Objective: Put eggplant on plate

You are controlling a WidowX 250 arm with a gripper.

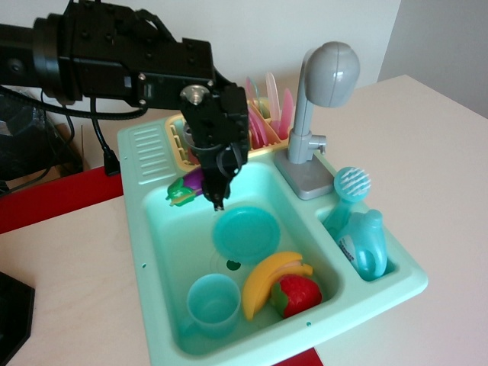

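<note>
My black gripper (213, 191) is shut on the purple eggplant (186, 187), whose green cap points left. It holds the eggplant in the air over the back left of the sink basin. The round teal plate (245, 232) lies flat on the basin floor, just below and right of the fingertips. The eggplant is apart from the plate, up and to its left.
The teal toy sink (152, 252) holds a teal cup (213, 303), a yellow banana (268, 280) and a red strawberry (297, 295) at the front. A dish rack with pink plates (263, 114) stands behind. A grey faucet (320, 99) and a blue bottle (364, 242) stand right.
</note>
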